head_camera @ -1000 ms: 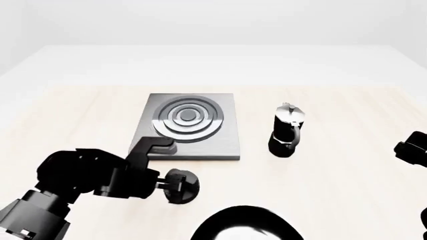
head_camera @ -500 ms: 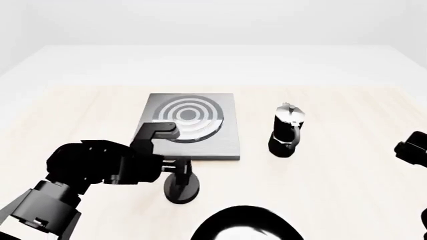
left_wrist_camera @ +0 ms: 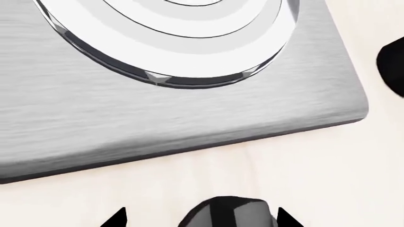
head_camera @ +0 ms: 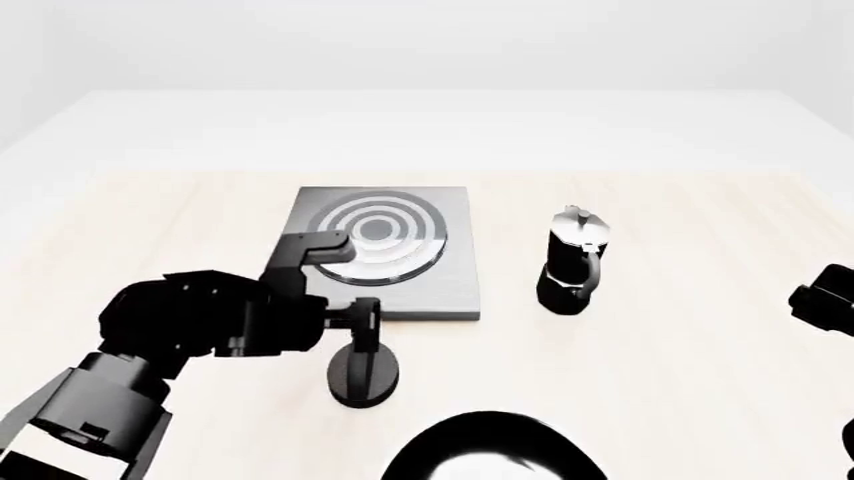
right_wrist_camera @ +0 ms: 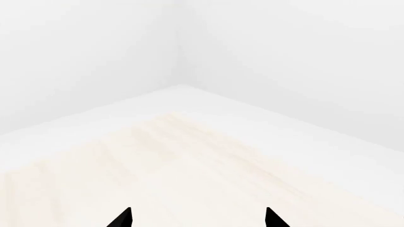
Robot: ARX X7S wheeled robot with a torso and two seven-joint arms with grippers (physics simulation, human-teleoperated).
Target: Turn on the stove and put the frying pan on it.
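- My left gripper [head_camera: 358, 322] sits low over the table [head_camera: 667, 380], just in front of the stove's near edge, with my left arm reaching in from the near left.
- In the left wrist view its two fingertips [left_wrist_camera: 117, 218] show only as dark points at the frame edge, spread well apart, with a rounded black shape between them. That shape looks like the knob [left_wrist_camera: 228, 213], but I cannot tell whether the fingers touch it.
- In the head view the knob [head_camera: 363, 374] is a round black disc on the table, just under the gripper and just in front of the stove.
- The stove [head_camera: 434, 270] lies flat on the table, grey and square, and its ringed burner [head_camera: 378, 235] is bare.
- The left wrist view shows the burner's rim and the stove's [left_wrist_camera: 126, 123] brushed metal plate, with the near edge crossing the frame.
- The pan [head_camera: 494, 450] is on the table at the near edge of the head view, in front of the knob and well apart from the stove. Only its dark rim and a pale glossy patch show.
- A moka pot [head_camera: 575, 262] stands upright to the right of the stove, apart from it.
- My right gripper [right_wrist_camera: 197, 218] points at bare table and white walls. Its tips stand wide apart with nothing between them.
- Part of my right arm [head_camera: 827, 295] shows at the right edge of the head view.
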